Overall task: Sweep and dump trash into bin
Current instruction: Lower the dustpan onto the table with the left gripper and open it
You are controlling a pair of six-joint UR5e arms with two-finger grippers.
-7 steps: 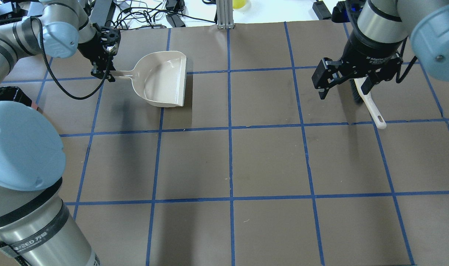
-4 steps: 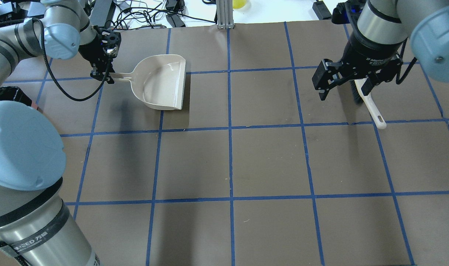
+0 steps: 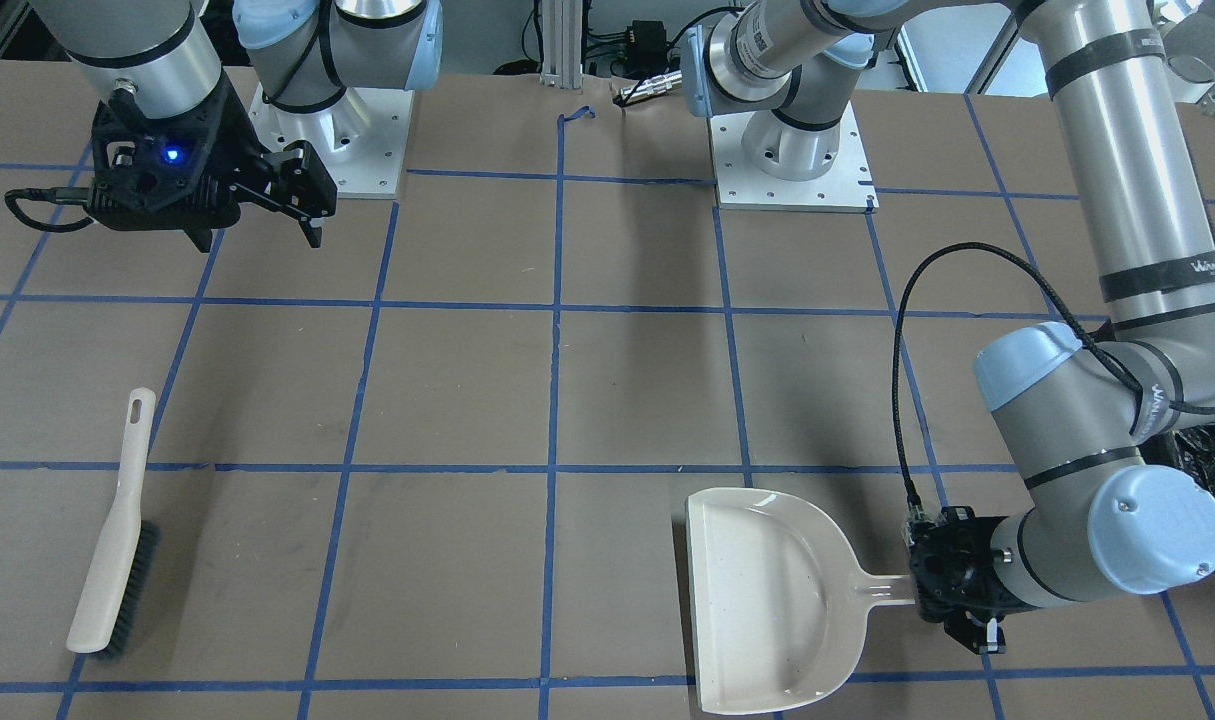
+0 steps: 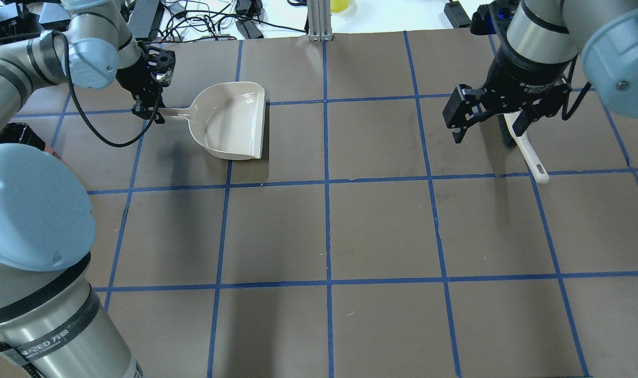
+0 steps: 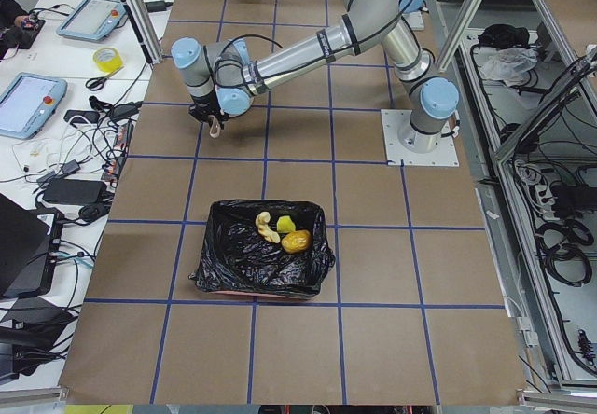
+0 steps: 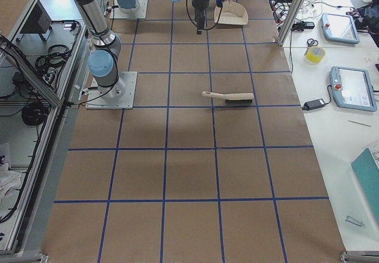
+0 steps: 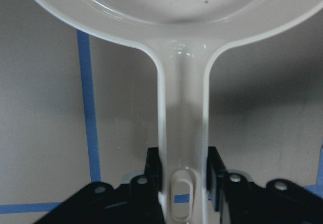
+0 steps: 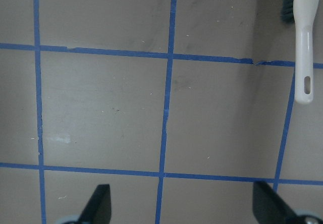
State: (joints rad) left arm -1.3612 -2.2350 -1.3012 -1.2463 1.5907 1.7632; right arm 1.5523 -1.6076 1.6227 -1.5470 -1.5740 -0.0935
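Far left, we find the bin (image 5: 222, 257) holding the trash (image 5: 295, 241) (all three pieces). The left gripper (image 4: 152, 112) is clamped on the dustpan (image 4: 234, 123) handle; whether the pan touches the table (image 4: 382, 226) is unclear. The right gripper (image 4: 489, 128) hangs wide open, empty, near the brush (image 4: 534, 160).

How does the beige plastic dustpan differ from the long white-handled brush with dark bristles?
The beige plastic dustpan is gripped at its handle by the left gripper; the white-handled brush lies free on the table, apart from the open right gripper. The dustpan is a broad scoop; the brush is long and narrow. Both have pale handles.
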